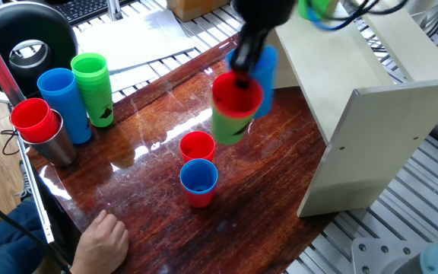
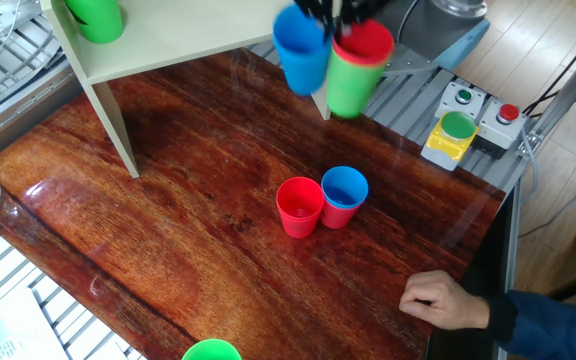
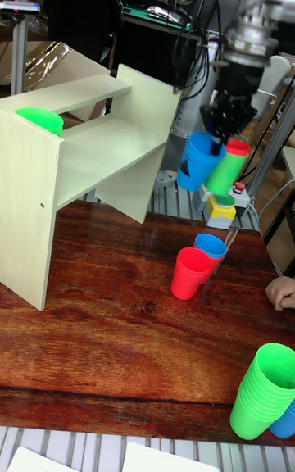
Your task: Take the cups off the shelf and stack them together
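My gripper point(image 1: 243, 70) hangs above the table, away from the shelf point(image 1: 371, 106). Its fingers pinch together the walls of a blue cup point(image 1: 263, 67) and a green cup with a red cup nested inside point(image 1: 233, 114). The same pair shows as the blue cup point(image 2: 300, 52) and the red-in-green cup point(image 2: 356, 68) in the other fixed view, and below the gripper point(image 3: 224, 129) in the tall view. Below them on the table stand a red cup point(image 1: 197, 144) and a blue cup sitting in a red one point(image 1: 198, 183). One green cup point(image 3: 39, 120) stays on the shelf point(image 3: 98, 152).
At the far left stand a tall blue cup column point(image 1: 63, 103), a green column point(image 1: 93, 87) and a grey steel tumbler point(image 1: 55, 144) holding red cups. A person's hand point(image 1: 103, 237) rests at the table's front edge. A button box point(image 2: 456, 130) sits beside the table.
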Available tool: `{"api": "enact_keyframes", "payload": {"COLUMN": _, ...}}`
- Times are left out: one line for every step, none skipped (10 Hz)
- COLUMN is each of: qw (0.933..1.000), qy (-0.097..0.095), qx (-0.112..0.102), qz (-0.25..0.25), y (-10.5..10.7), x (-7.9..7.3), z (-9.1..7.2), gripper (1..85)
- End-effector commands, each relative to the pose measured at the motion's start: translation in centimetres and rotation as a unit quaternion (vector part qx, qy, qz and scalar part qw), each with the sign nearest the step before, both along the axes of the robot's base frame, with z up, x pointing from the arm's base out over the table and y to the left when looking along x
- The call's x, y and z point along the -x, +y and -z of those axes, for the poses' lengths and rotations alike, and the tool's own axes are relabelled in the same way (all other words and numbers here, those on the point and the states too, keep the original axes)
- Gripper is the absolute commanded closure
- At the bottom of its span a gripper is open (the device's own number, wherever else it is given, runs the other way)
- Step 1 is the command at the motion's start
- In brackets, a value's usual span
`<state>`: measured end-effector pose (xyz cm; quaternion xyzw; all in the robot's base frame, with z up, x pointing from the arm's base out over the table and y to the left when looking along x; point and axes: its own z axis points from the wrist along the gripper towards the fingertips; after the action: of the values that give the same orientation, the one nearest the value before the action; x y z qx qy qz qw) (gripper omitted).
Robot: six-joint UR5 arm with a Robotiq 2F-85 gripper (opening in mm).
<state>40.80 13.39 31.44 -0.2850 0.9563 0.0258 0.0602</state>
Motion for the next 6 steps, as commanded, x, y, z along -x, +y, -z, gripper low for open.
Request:
{"api": "enact_keyframes", "payload": {"qw": 0.9949, "qy": -0.027, "qx": -0.004, "qz": -0.097, "y": 3.3, "x": -1.2, "z": 2.9, "gripper": 84.3}}
{"api": "enact_keyframes", "payload": {"qw": 0.9936, "qy": -0.034, "qx": 0.0, "qz": -0.108, "y": 3.6, "x": -1.6, "z": 3.6, "gripper": 84.3}}
{"api": "enact_keyframes", "payload": {"qw": 0.9914, "qy": -0.039, "qx": 0.012, "qz": -0.124, "y": 3.2, "x": -1.9, "z": 4.1, "gripper": 84.3}}
{"api": "enact_keyframes", "payload": {"qw": 0.9888, "qy": -0.044, "qx": 0.017, "qz": -0.142, "y": 3.0, "x": -2.3, "z": 4.7, "gripper": 84.3}}
{"api": "enact_keyframes", "payload": {"qw": 0.9858, "qy": -0.049, "qx": 0.013, "qz": -0.16, "y": 3.3, "x": -2.7, "z": 5.4, "gripper": 84.3}}
{"api": "enact_keyframes", "payload": {"qw": 0.9836, "qy": -0.052, "qx": 0.011, "qz": -0.172, "y": 3.5, "x": -2.9, "z": 6.0, "gripper": 84.3}}
